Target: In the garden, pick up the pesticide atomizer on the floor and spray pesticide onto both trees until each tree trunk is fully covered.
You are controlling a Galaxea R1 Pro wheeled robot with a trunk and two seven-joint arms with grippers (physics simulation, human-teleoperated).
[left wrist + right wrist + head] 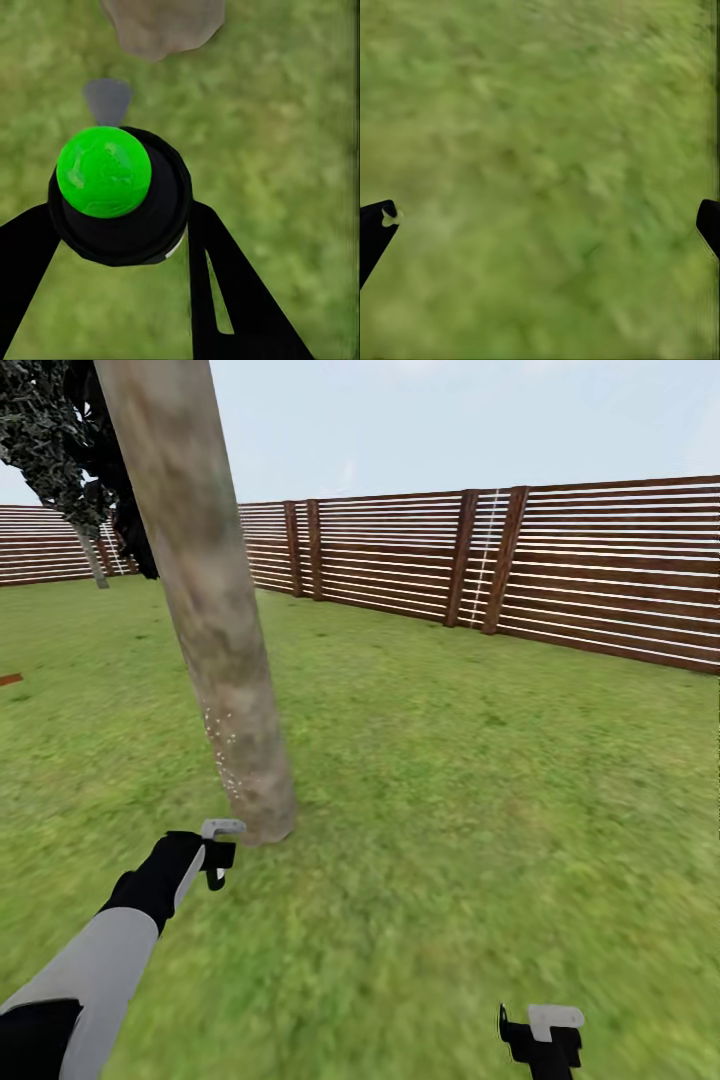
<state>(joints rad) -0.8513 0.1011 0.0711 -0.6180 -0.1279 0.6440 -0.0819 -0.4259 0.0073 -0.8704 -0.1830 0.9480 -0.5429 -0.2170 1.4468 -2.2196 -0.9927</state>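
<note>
Left pincer [124,225] is pinching the pesticide atomizer [120,199]: in the left wrist view its two black fingers [225,292] press against the sides of a black round body topped by a bright green cap [103,171], with a grey nozzle [107,100] pointing ahead toward the foot of the tree trunk [161,26]. From the head view the left arm [100,960] reaches forward low over the lawn [480,780], and the left pincer sits just beside the base of that trunk, the atomizer's grey spray head [222,827] near the bark but not clearly touching it. The tree trunk rises pale and mottled, tilted in the picture, with a scatter of small white specks [225,745] on its lower part. A second tree [60,450] with a dark, blocky crown stands farther back near the brown slatted fence [500,560], which runs across the far side of the garden.

Right pincer [545,1045] hangs low at the near edge of the head view, well apart from the trunk. In the right wrist view its fingertips [375,229] are spread wide with blurred grass [547,165] between them and nothing in its grasp
</note>
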